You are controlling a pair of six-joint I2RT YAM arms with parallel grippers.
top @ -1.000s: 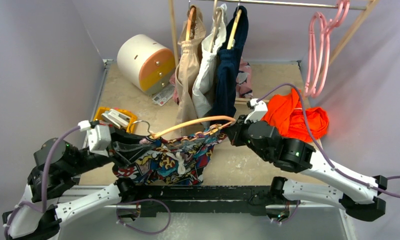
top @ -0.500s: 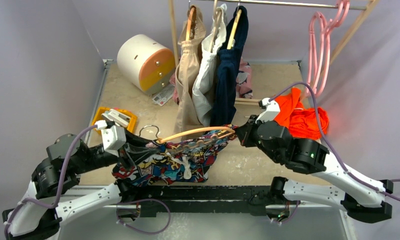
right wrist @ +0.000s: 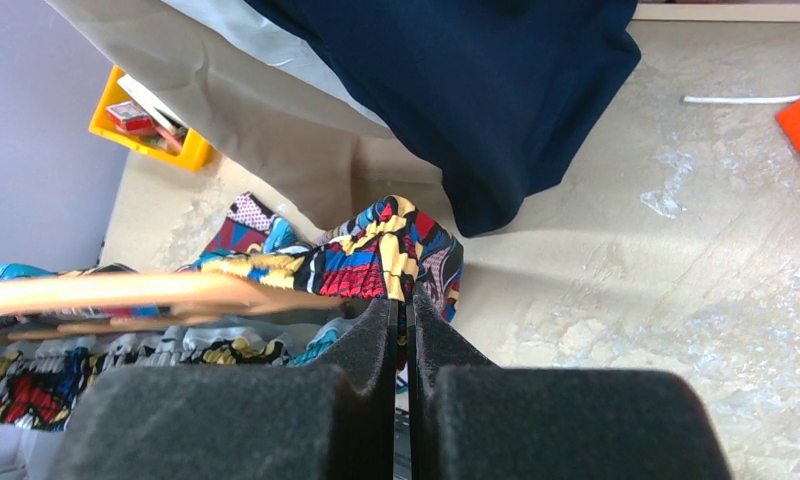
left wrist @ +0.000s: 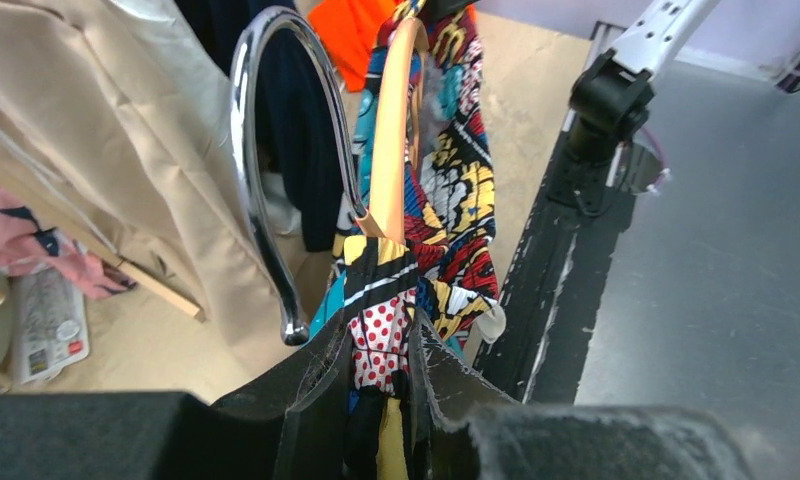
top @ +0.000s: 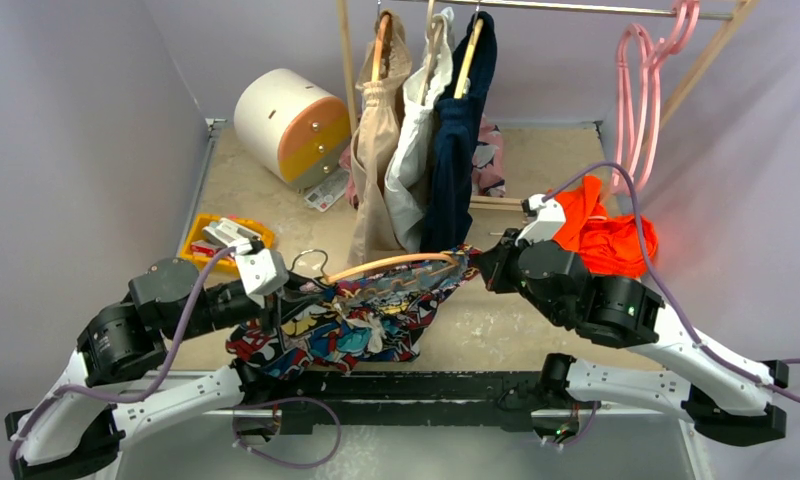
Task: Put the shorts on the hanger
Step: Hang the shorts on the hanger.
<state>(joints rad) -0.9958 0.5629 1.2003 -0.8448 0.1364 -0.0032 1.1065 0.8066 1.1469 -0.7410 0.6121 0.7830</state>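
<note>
Left gripper (left wrist: 376, 372) is closed on the left end of the comic-print shorts (top: 346, 325); the right gripper (right wrist: 401, 312) is clamped tight on their right end, so the shorts hang stretched between them over the near part of the table (top: 541, 160). The peach hanger (top: 396, 263) runs along their top edge, its silver hook (left wrist: 261, 150) beside the left gripper. A navy garment (top: 456, 150) hangs behind, and an orange garment (top: 601, 235) lies to the right.

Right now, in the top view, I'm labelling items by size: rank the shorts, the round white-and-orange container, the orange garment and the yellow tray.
Largest: shorts.
Next: round container and orange garment, too alike to rank, the latter partly hidden.
Smallest: yellow tray.
</note>
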